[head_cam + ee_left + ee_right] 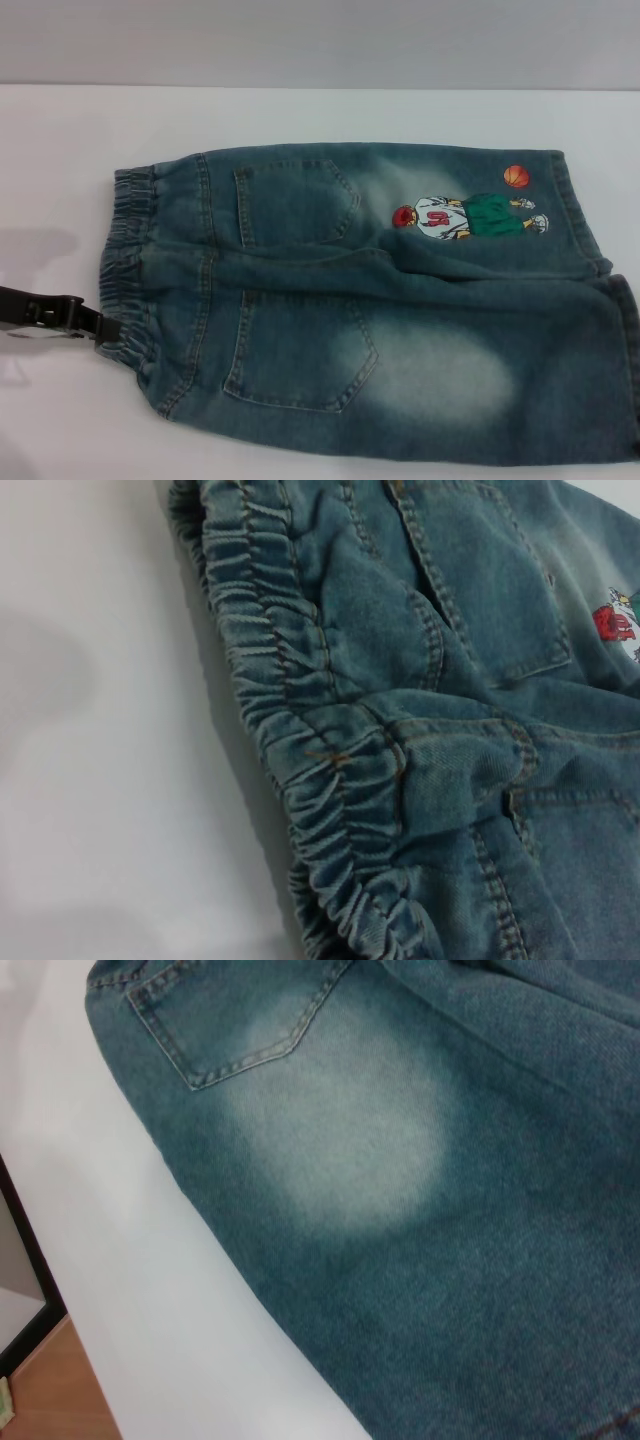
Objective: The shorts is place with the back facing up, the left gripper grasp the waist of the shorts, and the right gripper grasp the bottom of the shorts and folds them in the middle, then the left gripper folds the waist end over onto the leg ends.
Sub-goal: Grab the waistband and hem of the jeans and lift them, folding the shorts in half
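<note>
**One pair of denim shorts lying flat, left gripper at the waistband**

A single pair of blue denim shorts [370,300] lies spread on a white table [300,115], back side up. The elastic waistband [130,265] is toward the robot's left and the two leg ends toward its right, reaching the edge of the head view. Two back pockets show: one on the far half [295,200] and one on the near half [300,350]. The far leg carries one cartoon figure [465,215] in a white shirt and green shorts, with one orange basketball [516,176] just beside it. Each leg has one faded pale patch.

The left gripper [100,326] comes in from the left, its dark tip touching the gathered waistband on the near half; whether its fingers are spread or pressed together cannot be told. The right gripper is out of sight; its wrist camera looks onto the near leg's faded patch [340,1140] and the table edge.
</note>
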Action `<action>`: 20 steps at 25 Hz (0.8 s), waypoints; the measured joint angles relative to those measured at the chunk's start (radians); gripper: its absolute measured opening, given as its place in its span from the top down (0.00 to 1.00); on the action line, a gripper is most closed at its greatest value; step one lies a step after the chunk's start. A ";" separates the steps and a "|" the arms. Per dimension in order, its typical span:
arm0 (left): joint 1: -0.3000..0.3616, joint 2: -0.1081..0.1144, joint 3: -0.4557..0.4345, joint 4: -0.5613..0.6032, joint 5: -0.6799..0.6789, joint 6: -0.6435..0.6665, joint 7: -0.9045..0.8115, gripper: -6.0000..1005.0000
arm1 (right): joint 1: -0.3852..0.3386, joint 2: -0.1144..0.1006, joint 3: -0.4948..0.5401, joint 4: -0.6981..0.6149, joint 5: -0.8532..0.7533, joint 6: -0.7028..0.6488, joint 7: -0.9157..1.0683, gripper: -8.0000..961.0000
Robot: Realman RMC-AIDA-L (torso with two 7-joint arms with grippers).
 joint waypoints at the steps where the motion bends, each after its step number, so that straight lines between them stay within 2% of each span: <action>1: 0.000 0.000 0.000 0.000 0.000 0.000 0.000 0.97 | 0.000 0.002 -0.001 -0.002 0.000 0.000 0.000 0.50; 6: 0.000 0.000 0.000 0.000 0.000 0.000 0.000 0.97 | 0.001 0.001 0.010 -0.030 0.009 -0.033 -0.003 0.50; 14: 0.000 0.001 0.000 -0.001 0.000 0.000 0.000 0.97 | -0.004 -0.020 0.015 -0.072 0.006 -0.148 -0.015 0.50; 20: -0.001 0.003 0.000 -0.006 0.000 0.000 0.000 0.97 | -0.008 -0.030 0.016 -0.080 -0.063 -0.186 -0.016 0.50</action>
